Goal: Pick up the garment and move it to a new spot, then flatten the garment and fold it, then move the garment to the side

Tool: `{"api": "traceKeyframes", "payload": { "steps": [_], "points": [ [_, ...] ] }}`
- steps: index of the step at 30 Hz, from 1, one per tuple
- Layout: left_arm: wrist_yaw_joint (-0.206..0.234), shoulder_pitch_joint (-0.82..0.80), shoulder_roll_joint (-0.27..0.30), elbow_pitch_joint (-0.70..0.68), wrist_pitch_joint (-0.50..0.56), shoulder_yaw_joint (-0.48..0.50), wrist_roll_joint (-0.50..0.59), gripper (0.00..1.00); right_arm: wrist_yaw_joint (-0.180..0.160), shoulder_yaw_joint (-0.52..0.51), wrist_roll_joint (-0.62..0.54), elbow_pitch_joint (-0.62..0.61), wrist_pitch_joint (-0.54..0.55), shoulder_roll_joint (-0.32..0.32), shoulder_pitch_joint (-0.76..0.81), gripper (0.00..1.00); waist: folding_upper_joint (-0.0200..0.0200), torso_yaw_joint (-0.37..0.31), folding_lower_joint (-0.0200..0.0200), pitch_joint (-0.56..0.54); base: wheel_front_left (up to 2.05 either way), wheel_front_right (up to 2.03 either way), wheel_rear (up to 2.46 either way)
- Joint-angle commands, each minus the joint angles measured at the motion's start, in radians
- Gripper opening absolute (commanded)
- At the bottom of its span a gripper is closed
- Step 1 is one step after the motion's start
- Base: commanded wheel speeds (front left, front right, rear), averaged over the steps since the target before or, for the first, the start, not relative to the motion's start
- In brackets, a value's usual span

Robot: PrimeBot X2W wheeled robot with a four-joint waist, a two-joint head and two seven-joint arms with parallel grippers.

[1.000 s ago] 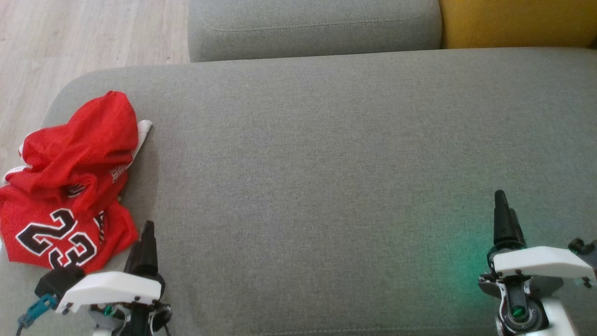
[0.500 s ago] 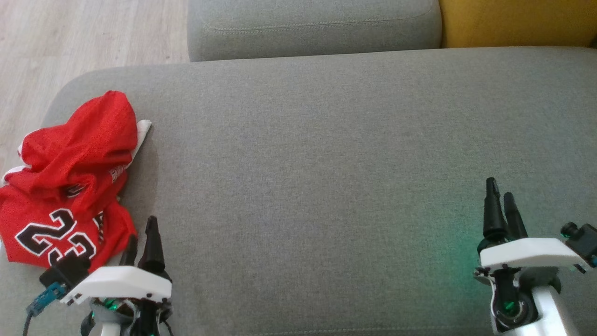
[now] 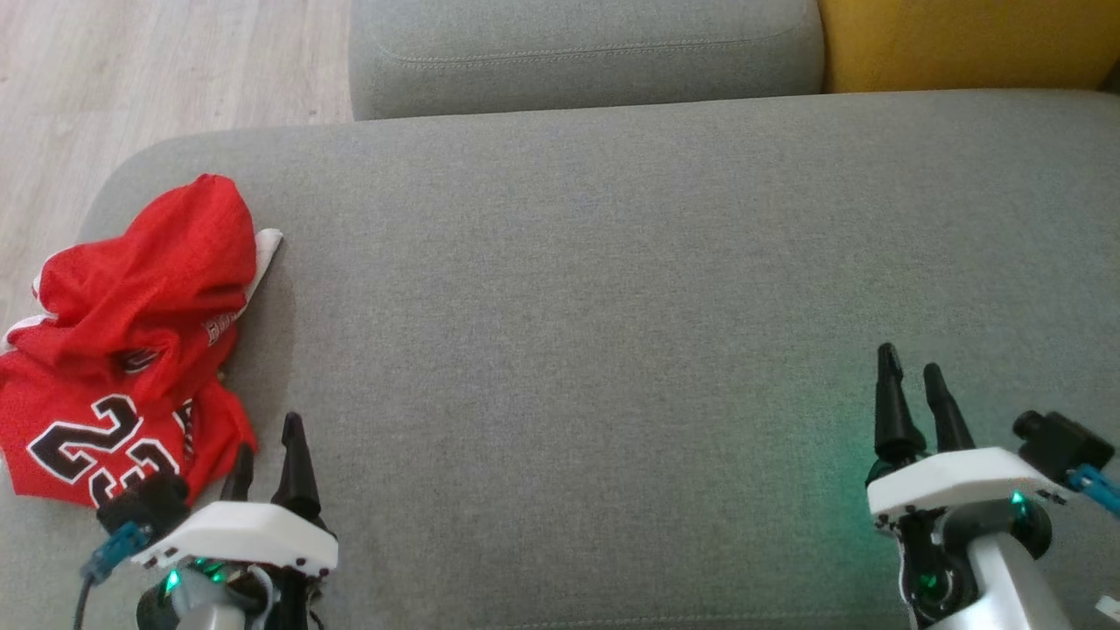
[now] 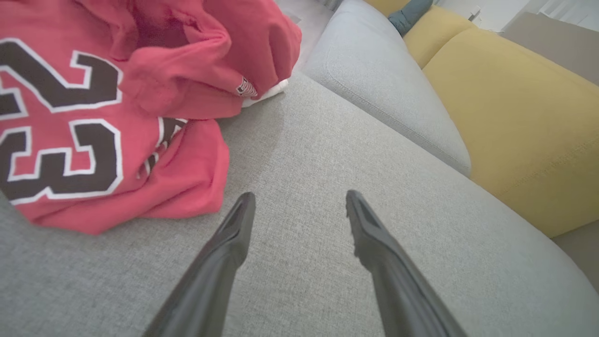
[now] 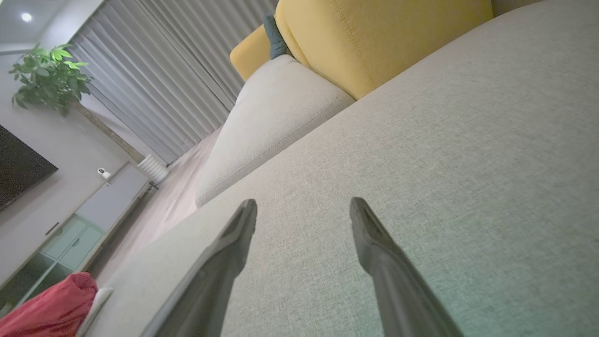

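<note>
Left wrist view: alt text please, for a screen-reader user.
A crumpled red jersey numbered 23 lies on a grey sofa seat, upper left. The open left tool points across bare fabric just right of it, holding nothing; a yellow cushion sits at upper right.

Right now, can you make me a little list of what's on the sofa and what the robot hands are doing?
Garment: red jersey, crumpled, number 23 showing
Where: left end of grey sofa seat
Left gripper: open, empty, beside the jersey, not touching
Right gripper: open, empty, over bare seat
Folding: not begun
</note>
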Motion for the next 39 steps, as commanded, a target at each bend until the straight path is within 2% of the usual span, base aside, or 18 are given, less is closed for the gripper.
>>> {"api": "traceKeyframes", "payload": {
  "steps": [1,23,39],
  "points": [
    [0.005,-0.043,0.019,-0.027,-0.016,0.013,0.035,1.0,0.005,0.022,-0.036,-0.021,-0.016,-0.006,-0.057,1.0,0.0,0.0,0.0,0.0,0.0,0.0,0.0],
    [0.064,-0.047,0.023,-0.013,-0.083,-0.024,0.325,1.0,0.006,0.022,-0.361,0.064,-0.083,-0.007,-0.096,1.0,0.0,-0.01,0.0,0.006,0.0,0.0,0.0],
    [0.108,-0.053,0.026,-0.015,-0.127,-0.039,0.513,1.0,0.007,0.003,-0.551,0.083,-0.128,-0.008,-0.114,1.0,0.0,-0.021,0.0,0.017,0.0,0.0,0.0]
  ]
}}
